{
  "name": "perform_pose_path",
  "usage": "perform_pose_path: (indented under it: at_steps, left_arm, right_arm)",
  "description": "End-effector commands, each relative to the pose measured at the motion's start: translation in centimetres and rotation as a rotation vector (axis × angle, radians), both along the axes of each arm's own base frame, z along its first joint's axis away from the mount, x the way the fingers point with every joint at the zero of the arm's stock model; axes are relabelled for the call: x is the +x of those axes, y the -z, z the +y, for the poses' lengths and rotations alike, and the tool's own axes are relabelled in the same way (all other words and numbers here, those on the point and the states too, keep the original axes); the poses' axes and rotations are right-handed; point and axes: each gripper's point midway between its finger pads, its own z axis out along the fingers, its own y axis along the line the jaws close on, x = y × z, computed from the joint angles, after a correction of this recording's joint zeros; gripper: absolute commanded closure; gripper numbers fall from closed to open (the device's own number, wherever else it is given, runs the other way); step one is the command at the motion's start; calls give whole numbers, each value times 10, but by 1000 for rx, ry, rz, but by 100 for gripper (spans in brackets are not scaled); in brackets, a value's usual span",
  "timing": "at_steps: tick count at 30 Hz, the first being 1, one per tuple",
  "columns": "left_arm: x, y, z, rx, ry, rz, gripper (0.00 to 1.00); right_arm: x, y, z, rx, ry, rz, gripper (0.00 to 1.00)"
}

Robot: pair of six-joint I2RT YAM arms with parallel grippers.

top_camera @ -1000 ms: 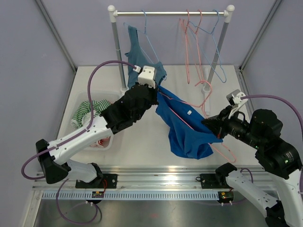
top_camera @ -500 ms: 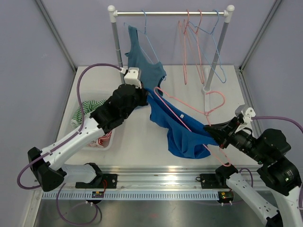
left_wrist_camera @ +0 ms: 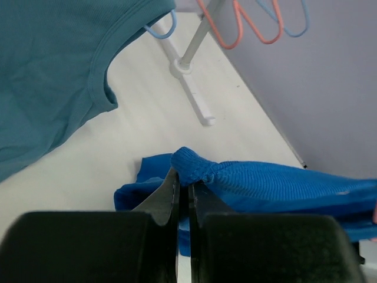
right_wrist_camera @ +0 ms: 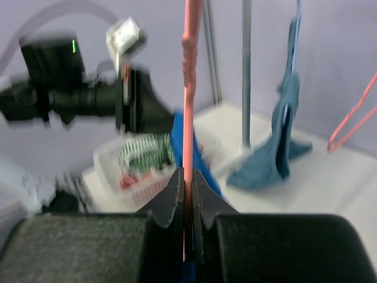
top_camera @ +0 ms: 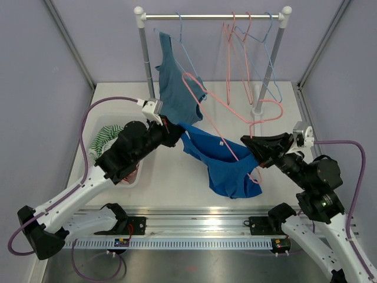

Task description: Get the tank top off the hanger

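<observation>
The blue tank top (top_camera: 222, 166) hangs stretched between my two grippers, its lower part drooping toward the table. My left gripper (top_camera: 174, 126) is shut on a bunched edge of it. In the left wrist view, the ribbed fold of the tank top (left_wrist_camera: 197, 167) sits pinched at my left gripper (left_wrist_camera: 188, 187). The pink wire hanger (top_camera: 227, 104) is raised and tilted, one arm still running through the fabric. My right gripper (top_camera: 247, 142) is shut on that hanger (right_wrist_camera: 188, 88). In the right wrist view, the wire rises straight from my right gripper (right_wrist_camera: 187, 181).
A teal tank top (top_camera: 174, 88) hangs on a blue hanger from the rack rail (top_camera: 212, 16). Pink and blue empty hangers (top_camera: 250, 53) hang further right. A white basket (top_camera: 101, 125) with striped clothes stands at the left. The rack's right post (top_camera: 268, 65) rises behind the right gripper.
My left arm pulled back leftward with the tank top's edge. My right gripper turned the hanger and moved it slightly left.
</observation>
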Motion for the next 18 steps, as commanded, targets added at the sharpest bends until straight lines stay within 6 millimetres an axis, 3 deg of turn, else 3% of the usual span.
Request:
perform_pose_path:
  at_steps: [1, 2, 3, 5, 6, 7, 9, 11, 14, 15, 16, 18]
  left_arm:
    - [-21, -9, -10, -113, 115, -58, 100]
    - [-35, -13, -18, -144, 190, -85, 100]
    - [-42, -6, -23, -147, 230, -88, 100]
    - [-60, 8, -38, -122, 319, -110, 100]
    - [-61, 20, -44, -79, 339, -112, 100]
    - [-63, 30, -47, -43, 350, -89, 100]
    - [-58, 52, -50, 24, 321, -46, 100]
    - [-47, 67, -40, 71, 230, -8, 100]
    - [-29, 84, -17, 133, 62, 35, 100]
    - [-26, 86, -12, 145, 28, 44, 96]
    - [-25, 94, -8, 179, 10, 63, 93]
    - [-23, 96, -6, 211, 6, 64, 82]
  right_arm:
    - [10, -69, -18, 383, 73, -194, 100]
    - [13, -72, -18, 440, 66, -198, 100]
    - [23, -71, -15, 464, 70, -199, 100]
    - [25, -86, -19, 554, 65, -267, 100]
    - [38, -83, -13, 558, 69, -254, 100]
    - [36, -97, -16, 591, 69, -298, 100]
    - [46, -102, -10, 565, 77, -304, 100]
    - [61, -112, -10, 498, 141, -227, 100]
    - [85, -106, -15, 296, 291, -34, 100]
    - [86, -120, -16, 260, 303, -28, 100]
    - [91, -98, -15, 178, 324, 59, 100]
    - [95, -93, -14, 133, 338, 105, 100]
